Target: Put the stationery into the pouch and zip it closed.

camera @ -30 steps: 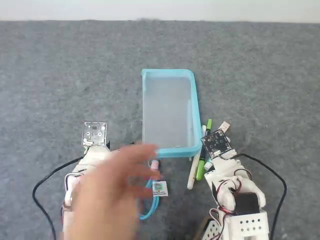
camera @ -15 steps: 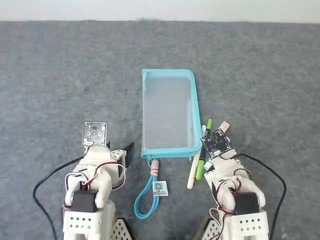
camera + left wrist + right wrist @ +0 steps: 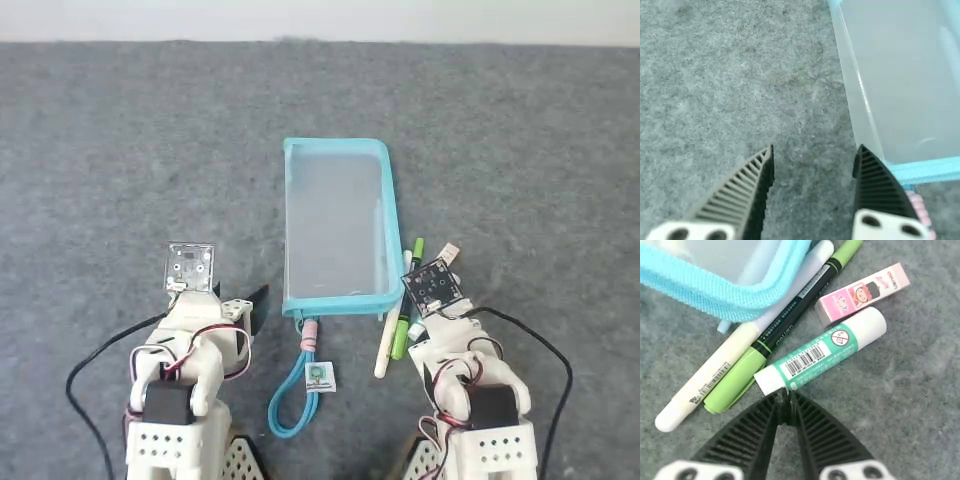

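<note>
Starting out, with left gripper [image 3: 815, 152] agape and empty beside pouch [image 3: 337, 302], right gripper [image 3: 786, 400] closed on nothing, needing to open onto glue stick [image 3: 820, 356].

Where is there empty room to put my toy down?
The grey mat is bare left of the pouch and beyond its far end. It is crowded at the pouch's near right corner: pens, glue stick and eraser lie by the right tool.

A barcode and a crossed-circle warning sign mark the glue stick [image 3: 822, 354]; another barcode runs along the white pen [image 3: 715, 385].
</note>
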`<state>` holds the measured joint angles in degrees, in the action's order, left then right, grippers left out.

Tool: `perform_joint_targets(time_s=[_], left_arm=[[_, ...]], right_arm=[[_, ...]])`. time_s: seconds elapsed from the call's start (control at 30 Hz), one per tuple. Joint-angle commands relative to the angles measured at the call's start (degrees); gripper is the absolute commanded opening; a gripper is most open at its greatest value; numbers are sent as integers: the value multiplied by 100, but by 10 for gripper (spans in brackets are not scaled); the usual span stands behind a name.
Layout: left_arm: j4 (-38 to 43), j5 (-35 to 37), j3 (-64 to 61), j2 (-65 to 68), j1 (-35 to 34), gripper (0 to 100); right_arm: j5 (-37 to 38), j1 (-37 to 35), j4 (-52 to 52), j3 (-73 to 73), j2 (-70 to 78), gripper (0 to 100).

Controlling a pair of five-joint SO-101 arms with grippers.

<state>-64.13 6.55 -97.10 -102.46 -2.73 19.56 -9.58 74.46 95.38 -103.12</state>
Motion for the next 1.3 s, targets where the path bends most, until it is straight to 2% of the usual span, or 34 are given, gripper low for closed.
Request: perform_joint_targets(time_s=[0.0,0.53,0.77,1.0,1.13,1.2,1.27], left_arm=[[-18,79,40,53,35,246],[-18,79,40,53,35,246],[-18,79,40,53,35,246],[-18,79,40,53,35,246],[-18,79,40,53,35,246],[-18,79,40,53,35,246],[-18,79,40,53,35,246]], right_arm=[[-53,-101,31,105,-84,8],[0,-1270,-22,88,-84,9],[466,-1051,-971,-492,-31,9],[457,-356,-673,-1741,13,9],[325,-365,-760,-2198,892,9],[97,-444,-848,-2664,1833,9],[-334,-831,-831,-3376,2976,8]])
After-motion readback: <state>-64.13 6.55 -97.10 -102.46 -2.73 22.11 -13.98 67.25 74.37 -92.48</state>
